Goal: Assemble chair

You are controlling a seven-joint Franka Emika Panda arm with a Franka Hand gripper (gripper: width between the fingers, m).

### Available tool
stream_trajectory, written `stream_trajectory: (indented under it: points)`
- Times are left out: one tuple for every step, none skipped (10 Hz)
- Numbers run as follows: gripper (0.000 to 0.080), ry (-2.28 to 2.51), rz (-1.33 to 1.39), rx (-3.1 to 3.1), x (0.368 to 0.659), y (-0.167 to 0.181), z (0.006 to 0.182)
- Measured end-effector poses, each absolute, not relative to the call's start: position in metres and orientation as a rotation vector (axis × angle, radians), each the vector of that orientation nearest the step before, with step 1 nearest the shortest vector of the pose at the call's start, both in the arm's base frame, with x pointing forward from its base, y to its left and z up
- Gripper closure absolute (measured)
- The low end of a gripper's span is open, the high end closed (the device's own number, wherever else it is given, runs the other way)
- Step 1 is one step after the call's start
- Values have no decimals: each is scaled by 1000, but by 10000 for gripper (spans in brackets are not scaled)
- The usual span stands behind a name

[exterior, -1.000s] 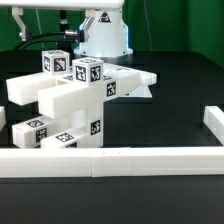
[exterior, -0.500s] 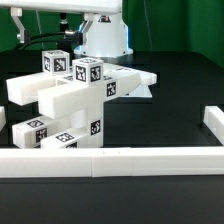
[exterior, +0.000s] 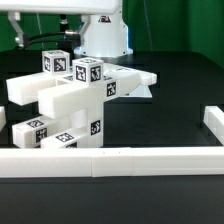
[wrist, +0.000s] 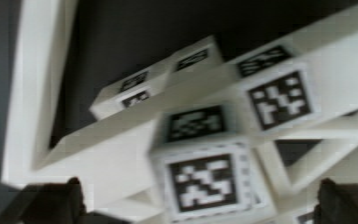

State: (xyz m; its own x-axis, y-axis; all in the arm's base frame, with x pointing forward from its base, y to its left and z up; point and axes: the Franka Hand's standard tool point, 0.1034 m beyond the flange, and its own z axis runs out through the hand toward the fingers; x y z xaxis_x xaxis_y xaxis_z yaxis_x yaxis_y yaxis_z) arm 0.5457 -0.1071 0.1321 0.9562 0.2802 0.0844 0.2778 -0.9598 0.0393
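We see chair [exterior: 75, 105] part-built, lying on its front on dark desk [exterior: 170, 95], behind white border wall [exterior: 110, 161]. Gripper [wrist: 197, 200]: jaws wide, empty, straddling tagged block [wrist: 211, 178].

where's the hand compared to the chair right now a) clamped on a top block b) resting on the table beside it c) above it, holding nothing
c: the wrist view looks down on the chair with both fingertips apart, nothing between them.
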Motion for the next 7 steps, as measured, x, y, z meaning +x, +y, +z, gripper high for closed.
stream_trajectory:
  points:
    - [150,419,111,3085,552,-103,129]
    - [150,410,111,3085,552,-105,128]
    - [150,361,90,3099,550,-103,126]
    - [150,337,81,3107,551,-101,127]
    - [150,334,80,3107,550,-102,127]
    - [150,333,79,3108,549,-102,127]
    - [150,335,76,3111,546,-104,127]
